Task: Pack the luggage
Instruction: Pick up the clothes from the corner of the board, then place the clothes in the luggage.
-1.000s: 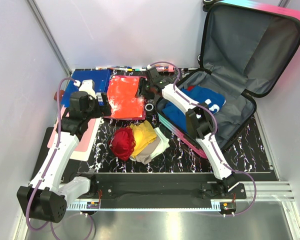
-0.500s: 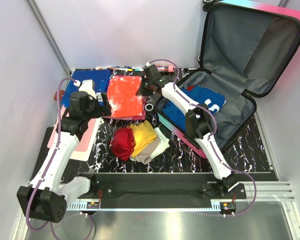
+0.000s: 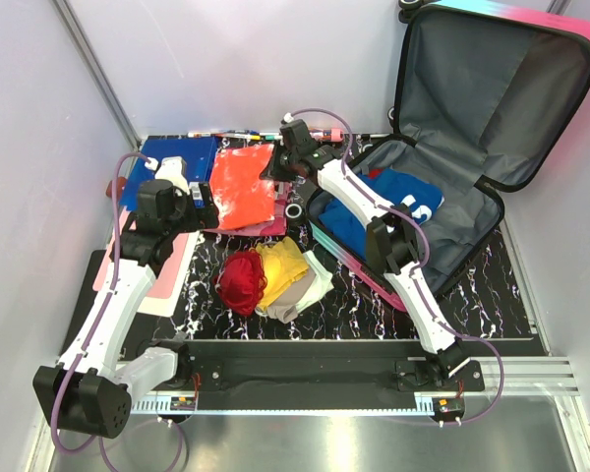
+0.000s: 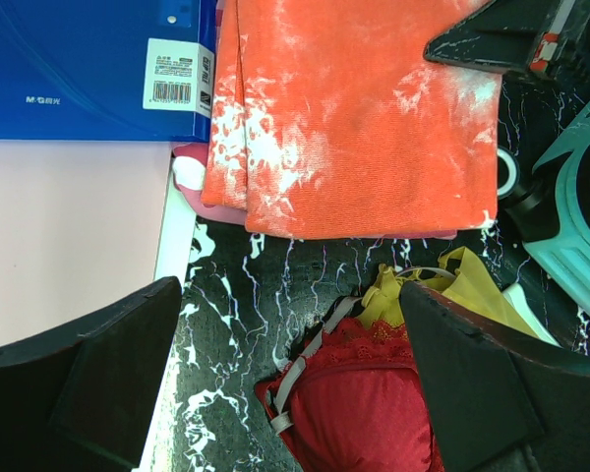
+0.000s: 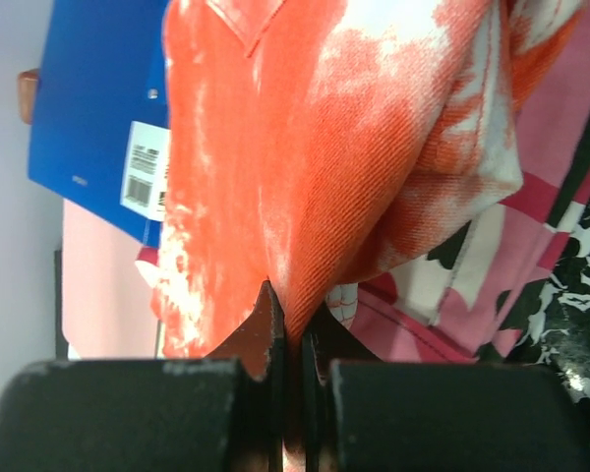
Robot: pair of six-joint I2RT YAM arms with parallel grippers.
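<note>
1. Right jaws: nearly closed, pinching a fold of the orange cloth (image 5: 305,147). It is a woven fabric with bleached white blotches that creases into the pinch.
2. Under that cloth lies a pink printed fabric (image 5: 492,265) with a white and black pattern. Beside it is a flat, glossy blue folder (image 5: 88,108) with a barcode sticker.
3. Left jaws: wide apart, nothing between them, hanging over the tabletop (image 4: 236,295), which is black marble-look with white veins.
4. Below the left jaws is a red lace piece (image 4: 364,393) with a grey strap, touching a crumpled yellow cloth (image 4: 452,285). A smooth pale pink sheet (image 4: 69,236) lies at the left.
5. The luggage (image 3: 492,88) is on the far right of the tabletop, open, with its lid standing against the back wall. It has a hard shell with a teal rim and grey fabric lining. A folded blue garment (image 3: 393,202) lies in the lower half.
</note>
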